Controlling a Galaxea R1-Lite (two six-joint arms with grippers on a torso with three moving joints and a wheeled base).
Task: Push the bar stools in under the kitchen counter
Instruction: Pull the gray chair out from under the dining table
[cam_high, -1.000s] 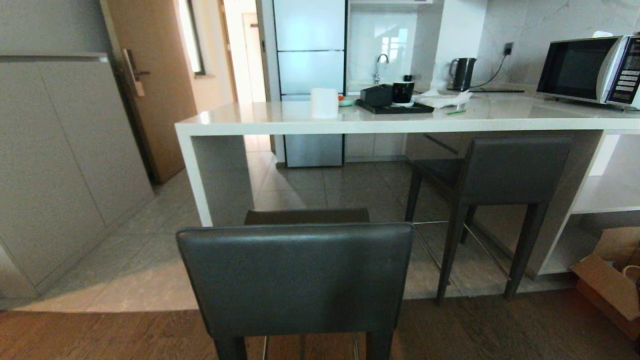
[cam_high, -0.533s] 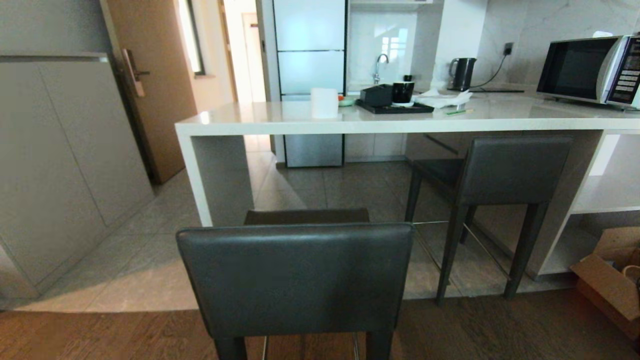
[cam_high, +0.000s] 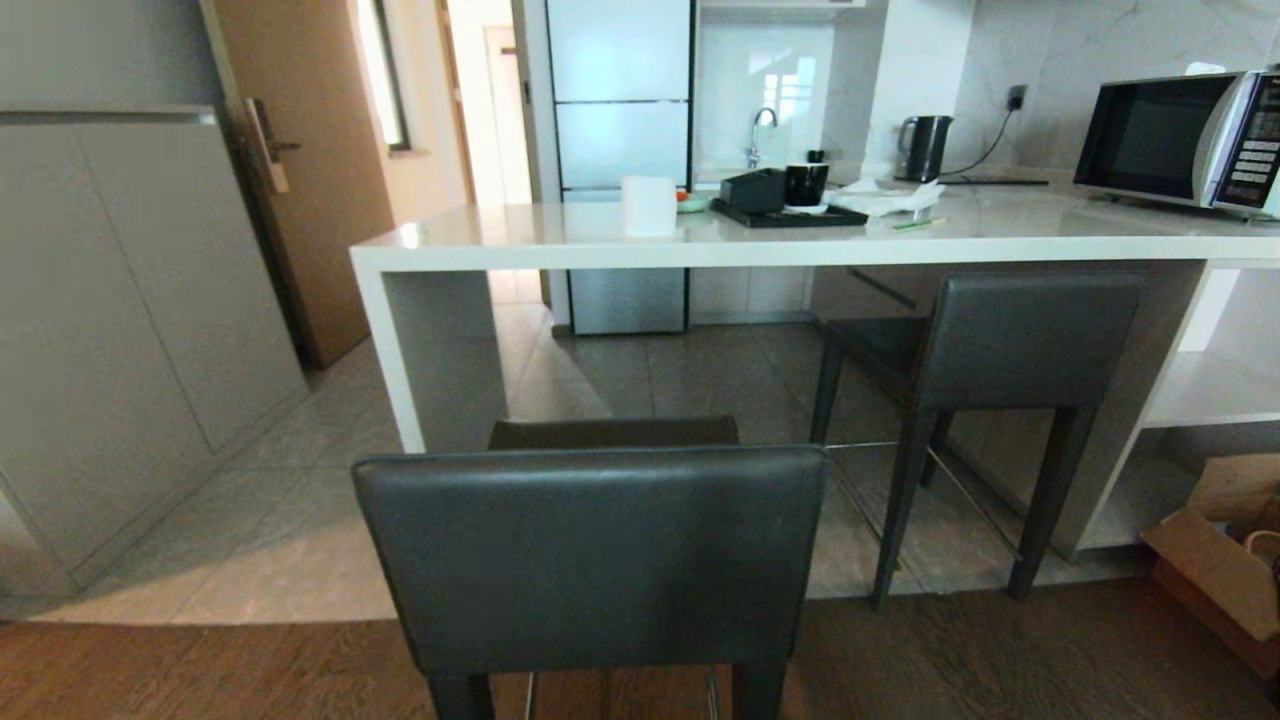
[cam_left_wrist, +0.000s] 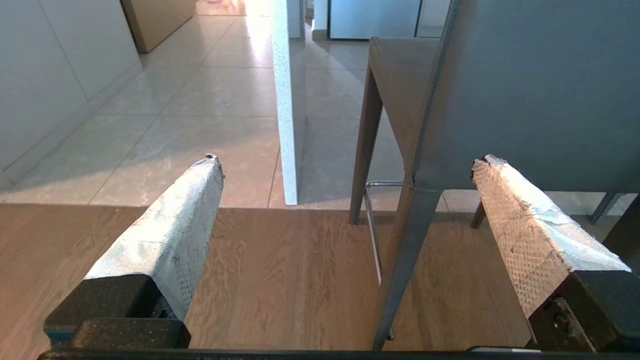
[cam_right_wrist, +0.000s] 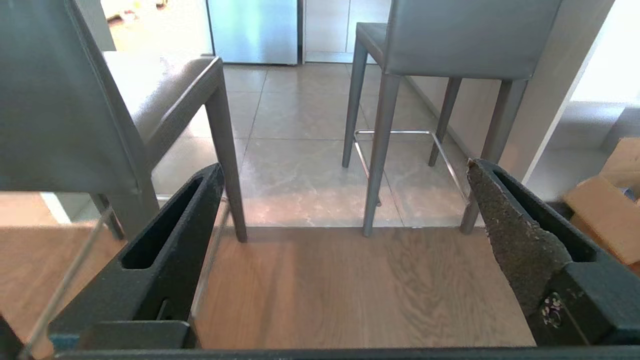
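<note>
Nothing in the head view differs from the two preceding frames: the near bar stool (cam_high: 590, 555), the far bar stool (cam_high: 1000, 345) and the camera itself hold the same places, so the push has not begun. Nearest, both arms sit low and out of the head view, each seen only from its own wrist. The left tool (cam_left_wrist: 345, 162) stands released, its taped fingers spread wide over the wood floor (cam_high: 1000, 660), with the near stool's backrest and leg just ahead of one finger and not touched. The right tool (cam_right_wrist: 345, 170) is likewise released and empty, framing the wood floor, with the near stool's seat off to one side and the far stool beyond. The near stool stands directly before the robot on the wood floor, well clear of the kitchen surface (cam_high: 800, 245), its seat wholly outside the overhang. Farther on, the far stool sits on the tiled floor (cam_high: 300, 520) with its seat already under the surface edge, its backrest about level with that edge. Judged from this, the near stool is the work outstanding, and it wants a straight push at the backrest toward the open bay beside the white end panel (cam_high: 400, 350).
</note>
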